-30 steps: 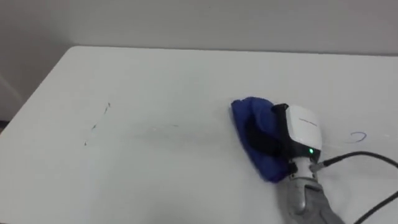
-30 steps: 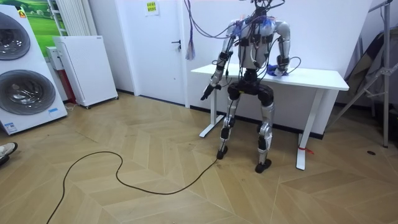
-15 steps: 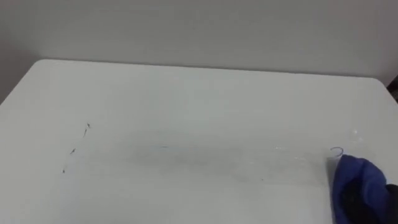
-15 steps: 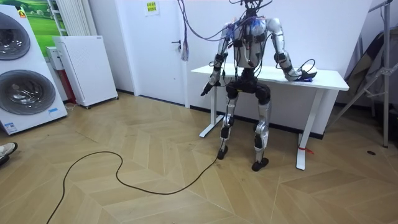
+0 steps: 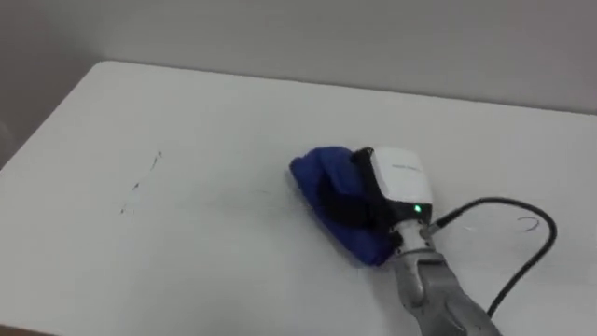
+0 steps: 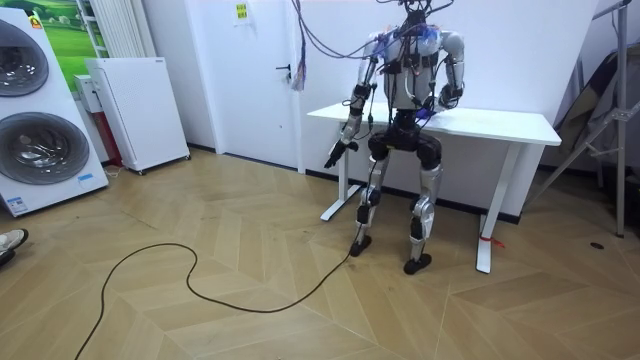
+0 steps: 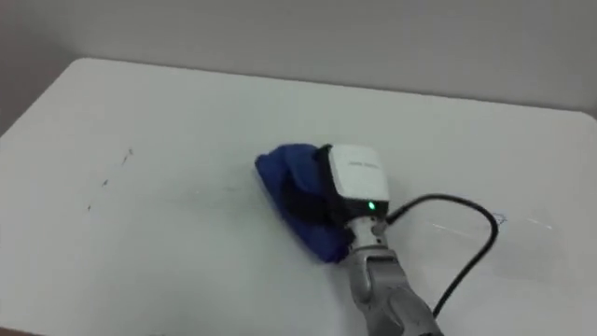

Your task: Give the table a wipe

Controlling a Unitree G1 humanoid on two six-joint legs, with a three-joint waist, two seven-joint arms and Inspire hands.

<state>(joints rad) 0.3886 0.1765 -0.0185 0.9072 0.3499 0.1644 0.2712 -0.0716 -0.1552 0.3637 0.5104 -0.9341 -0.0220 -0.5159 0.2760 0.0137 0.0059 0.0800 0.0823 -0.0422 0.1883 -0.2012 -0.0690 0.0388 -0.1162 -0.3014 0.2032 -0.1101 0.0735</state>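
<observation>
Swept back from the far right, the right hand now lies near the middle of the table. Half a second ago only the cloth showed, at the lower right edge of the left eye view. The head camera has turned as well, but the room view bears out the move: the right arm was then stretched out toward the room view's right end of the table, and now it is bent in front of the chest. This is close to where the hand lay a second ago.

The hand rests palm down on a blue cloth, which is bunched under and around it. The hand is clenched on the cloth. The cloth sticks out ahead of the hand and to its left, and lies on the table.

To the right of the hand, well apart, is a small curled pen mark; half a second ago the cloth was just beside it. Far to the hand's left are a few thin dark marks, unchanged.

In the room view the robot stands at the table's near edge, as before. Its left hand hangs below the tabletop on the room view's left.
</observation>
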